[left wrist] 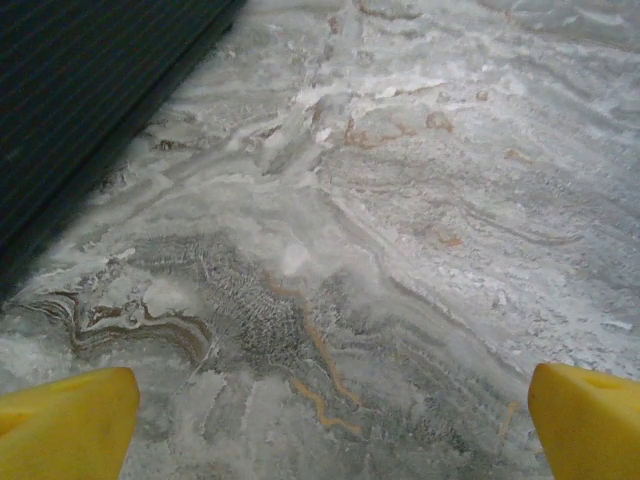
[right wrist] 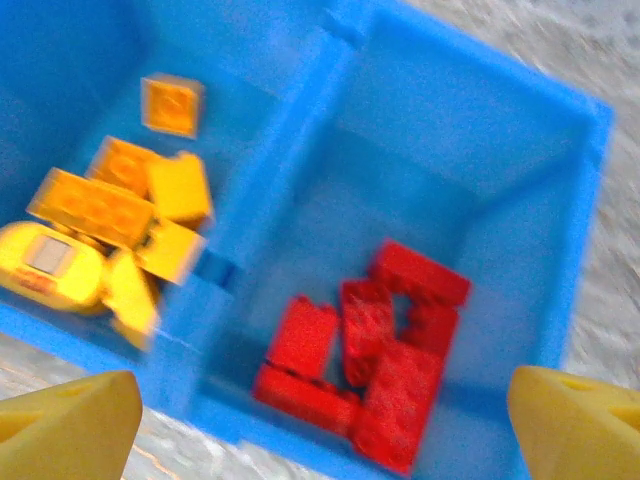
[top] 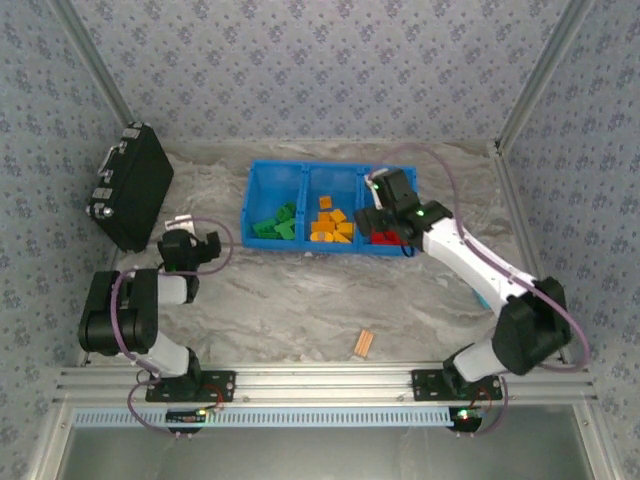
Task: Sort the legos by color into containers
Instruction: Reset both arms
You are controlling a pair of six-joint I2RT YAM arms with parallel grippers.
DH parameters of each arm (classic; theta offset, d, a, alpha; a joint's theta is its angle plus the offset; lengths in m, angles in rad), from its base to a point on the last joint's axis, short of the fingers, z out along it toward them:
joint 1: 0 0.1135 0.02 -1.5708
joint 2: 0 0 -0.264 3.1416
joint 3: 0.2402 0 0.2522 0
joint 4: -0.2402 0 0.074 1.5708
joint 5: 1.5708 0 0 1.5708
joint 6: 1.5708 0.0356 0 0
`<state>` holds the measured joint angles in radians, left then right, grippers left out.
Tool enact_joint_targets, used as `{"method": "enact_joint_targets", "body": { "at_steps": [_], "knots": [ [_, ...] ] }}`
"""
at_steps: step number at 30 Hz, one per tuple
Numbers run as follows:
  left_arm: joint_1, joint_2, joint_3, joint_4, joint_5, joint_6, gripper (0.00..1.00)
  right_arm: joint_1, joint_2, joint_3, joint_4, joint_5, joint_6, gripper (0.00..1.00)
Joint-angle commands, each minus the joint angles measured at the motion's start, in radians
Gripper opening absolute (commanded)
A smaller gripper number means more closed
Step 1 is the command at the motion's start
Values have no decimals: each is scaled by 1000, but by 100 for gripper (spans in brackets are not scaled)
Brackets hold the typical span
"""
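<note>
The blue bin (top: pixel 308 168) at the back of the table has three compartments in a row. Green legos (top: pixel 274 226) lie in the left one, orange-yellow legos (top: pixel 332 226) (right wrist: pixel 110 230) in the middle one and red legos (top: pixel 385 238) (right wrist: pixel 370 345) in the right one. My right gripper (top: pixel 385 220) (right wrist: pixel 325 425) hangs open above the red compartment with nothing between its yellow fingertips (right wrist: pixel 575 420). The left gripper (top: pixel 185 230) (left wrist: pixel 330 430) is open and holds nothing. It hangs low over bare marble-patterned table (left wrist: pixel 380 200), beside the black case.
A black hard case (top: pixel 130 185) (left wrist: pixel 80 110) stands at the left, close to the left gripper. A pale orange striped flat piece (top: pixel 364 343) lies on the table near the front. Patterned walls and metal frame posts enclose the table.
</note>
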<state>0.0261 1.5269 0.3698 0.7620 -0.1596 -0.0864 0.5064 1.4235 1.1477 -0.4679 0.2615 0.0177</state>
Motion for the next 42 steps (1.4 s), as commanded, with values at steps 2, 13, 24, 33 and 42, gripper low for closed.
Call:
{"method": "enact_joint_targets", "body": {
  "at_steps": [2, 13, 24, 33, 42],
  "knots": [
    [2, -4, -11, 132, 35, 8, 100, -84, -109, -168, 134, 18, 73, 96],
    [-1, 5, 29, 74, 75, 31, 100, -375, -310, -690, 826, -202, -68, 99],
    [-3, 5, 30, 70, 70, 34, 100, -577, -122, -793, 1118, -349, -87, 99],
    [-9, 6, 32, 66, 66, 37, 100, -562, 89, -757, 1259, -335, -56, 99],
    [-8, 6, 33, 66, 65, 37, 100, -552, 96, -754, 1266, -292, -51, 99]
  ]
}}
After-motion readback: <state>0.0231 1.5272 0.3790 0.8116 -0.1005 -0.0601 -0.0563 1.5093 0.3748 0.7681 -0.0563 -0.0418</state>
